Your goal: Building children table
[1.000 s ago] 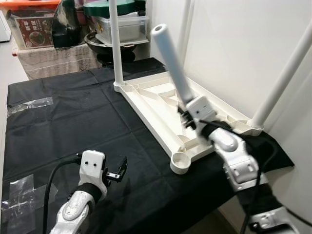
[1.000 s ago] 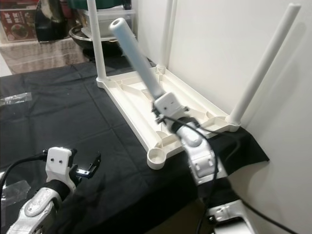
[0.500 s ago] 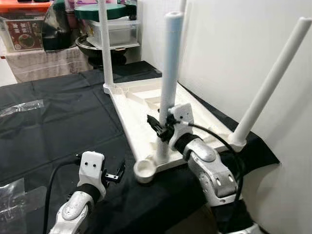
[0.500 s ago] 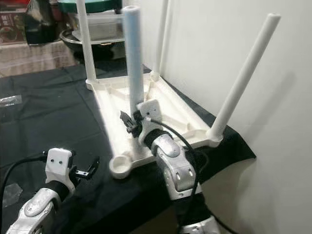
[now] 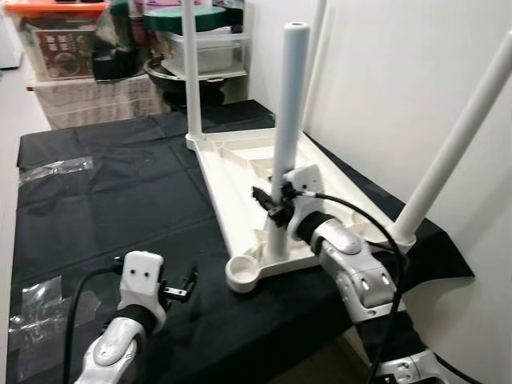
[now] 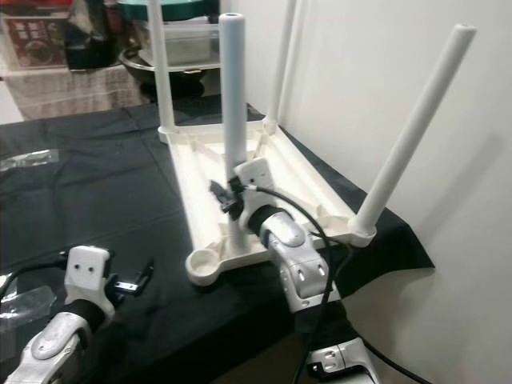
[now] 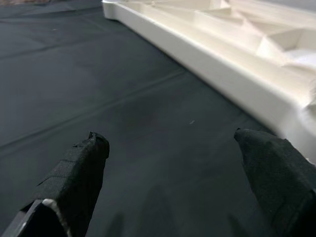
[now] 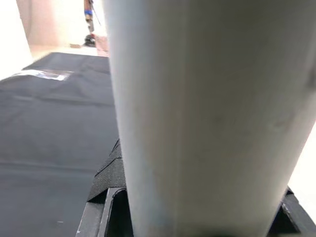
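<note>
Black cloth (image 5: 120, 184) is covering the work surface, filling most of the left eye view, with a white wall (image 5: 384, 88) running down the right side and storage boxes (image 5: 60, 44) crowding the upper left corner. Lying upside down on the cloth, the white children's tabletop (image 5: 240, 180) is stretching from upper centre towards lower centre, its ribbed underside facing up. Three legs are already standing in its corners: one at the upper centre (image 5: 192, 72), one near the wall (image 5: 316, 48), and one slanting up at the right edge (image 5: 460, 140).

A fourth leg (image 5: 288, 120) is now standing nearly upright at the near edge of the tabletop, where a second ago it was tilting well over to the left and held higher. Its foot is resting just beside the empty round corner socket (image 5: 242, 274), not in it, so my judgement is that the leg is being lined up and needs shifting over the socket before pressing home.

The right gripper (image 5: 276, 210) is clamping this leg low on its shaft, its fingers pressed against the tube. The left gripper (image 5: 180, 286) is hovering over the cloth at lower left, its fingers (image 7: 81, 165) spread wide and holding nothing.
</note>
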{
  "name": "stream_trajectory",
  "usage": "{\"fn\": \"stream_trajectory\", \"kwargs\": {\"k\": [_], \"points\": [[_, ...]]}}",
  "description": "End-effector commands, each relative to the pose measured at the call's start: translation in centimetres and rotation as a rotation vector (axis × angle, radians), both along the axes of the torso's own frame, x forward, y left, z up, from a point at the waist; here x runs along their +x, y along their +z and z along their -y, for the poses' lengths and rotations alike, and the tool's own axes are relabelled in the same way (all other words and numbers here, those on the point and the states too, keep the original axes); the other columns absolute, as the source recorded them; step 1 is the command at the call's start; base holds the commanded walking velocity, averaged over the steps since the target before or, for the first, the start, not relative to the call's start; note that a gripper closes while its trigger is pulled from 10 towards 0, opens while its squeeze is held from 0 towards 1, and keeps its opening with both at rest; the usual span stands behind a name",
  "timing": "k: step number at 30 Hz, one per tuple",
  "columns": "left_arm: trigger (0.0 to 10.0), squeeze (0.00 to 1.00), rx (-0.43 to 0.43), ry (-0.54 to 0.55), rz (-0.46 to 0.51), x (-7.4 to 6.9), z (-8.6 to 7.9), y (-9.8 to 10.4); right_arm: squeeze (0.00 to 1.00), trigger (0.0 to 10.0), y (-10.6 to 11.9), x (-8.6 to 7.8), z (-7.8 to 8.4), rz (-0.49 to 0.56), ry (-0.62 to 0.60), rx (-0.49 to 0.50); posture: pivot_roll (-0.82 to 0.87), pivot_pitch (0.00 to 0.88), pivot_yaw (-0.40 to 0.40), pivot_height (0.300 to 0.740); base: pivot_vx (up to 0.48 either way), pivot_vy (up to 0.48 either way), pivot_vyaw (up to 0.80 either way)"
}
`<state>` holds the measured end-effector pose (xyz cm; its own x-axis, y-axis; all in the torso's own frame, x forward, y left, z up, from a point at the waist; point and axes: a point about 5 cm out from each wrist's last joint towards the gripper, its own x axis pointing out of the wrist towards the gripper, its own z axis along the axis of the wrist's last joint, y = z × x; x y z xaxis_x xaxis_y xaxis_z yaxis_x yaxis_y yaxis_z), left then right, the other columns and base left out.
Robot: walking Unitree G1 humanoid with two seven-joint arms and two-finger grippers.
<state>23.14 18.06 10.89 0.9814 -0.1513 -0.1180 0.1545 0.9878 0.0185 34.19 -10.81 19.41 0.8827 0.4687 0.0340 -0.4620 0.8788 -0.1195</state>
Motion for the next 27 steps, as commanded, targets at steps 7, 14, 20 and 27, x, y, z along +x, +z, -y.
{"fn": "stream_trajectory", "kwargs": {"k": [7,14,20,27], "points": [[10.0,0.00,0.040,0.086,-0.032,-1.2,-2.7,-0.6,0.00,10.0,6.9,-0.1,2.0,0.211,0.034,0.230,0.10,0.000,-0.097,0.740,0.000,0.000,0.00],[10.0,0.00,0.020,0.039,-0.031,-1.0,-1.1,-0.7,0.00,10.0,9.1,-2.0,0.2,0.271,0.224,0.294,0.09,0.000,-0.092,0.740,0.000,0.000,0.00],[10.0,0.00,0.012,0.017,-0.030,-0.8,-0.6,-0.7,0.00,10.0,8.7,-2.7,0.1,0.244,0.309,0.266,0.09,0.000,-0.090,0.740,0.000,0.000,0.00],[10.0,0.00,0.014,0.018,-0.035,-0.9,-0.9,-0.7,0.00,10.0,5.3,-4.1,0.8,0.112,0.427,0.145,0.09,0.000,-0.091,0.740,0.000,0.000,0.00]]}}
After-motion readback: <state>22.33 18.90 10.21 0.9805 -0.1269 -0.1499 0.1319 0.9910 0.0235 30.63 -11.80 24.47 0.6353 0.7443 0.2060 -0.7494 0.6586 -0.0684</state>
